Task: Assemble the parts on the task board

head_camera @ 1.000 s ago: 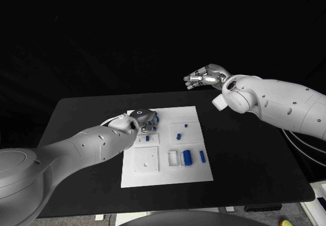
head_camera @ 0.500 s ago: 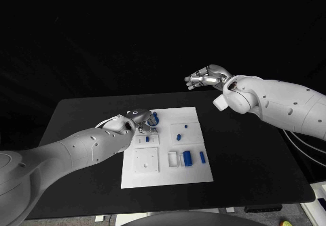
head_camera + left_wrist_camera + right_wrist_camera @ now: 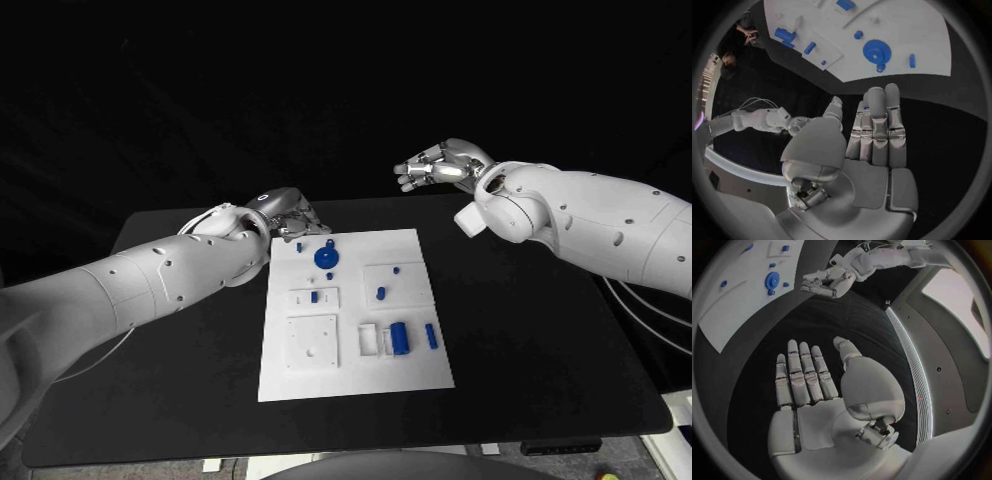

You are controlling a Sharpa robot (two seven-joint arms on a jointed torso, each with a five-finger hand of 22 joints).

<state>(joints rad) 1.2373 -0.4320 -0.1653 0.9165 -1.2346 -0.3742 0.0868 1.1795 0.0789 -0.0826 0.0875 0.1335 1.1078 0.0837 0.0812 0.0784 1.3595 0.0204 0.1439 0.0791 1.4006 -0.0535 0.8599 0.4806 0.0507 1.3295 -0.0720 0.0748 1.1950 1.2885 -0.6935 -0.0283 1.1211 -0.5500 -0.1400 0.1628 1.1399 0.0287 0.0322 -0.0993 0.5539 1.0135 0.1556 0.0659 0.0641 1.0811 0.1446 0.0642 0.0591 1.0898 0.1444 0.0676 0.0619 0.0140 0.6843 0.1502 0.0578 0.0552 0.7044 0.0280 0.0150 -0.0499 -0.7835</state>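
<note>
Lifted off the task board (image 3: 356,310), the left hand (image 3: 283,214) now hangs empty, fingers loose — the round blue part (image 3: 327,257) lies on the board just below its fingertips. Placement looks finished; next comes another part. Right hand (image 3: 437,166) hovers empty, well apart.

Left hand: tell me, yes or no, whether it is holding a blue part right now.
No: the left hand has its fingers straight with nothing in them, and the round blue part lies on the task board.

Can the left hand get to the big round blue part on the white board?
Probably yes. The left hand is open and holds nothing, just beyond the task board and near its far edge. The round blue part lies uncovered close by, with nothing between them.
</note>
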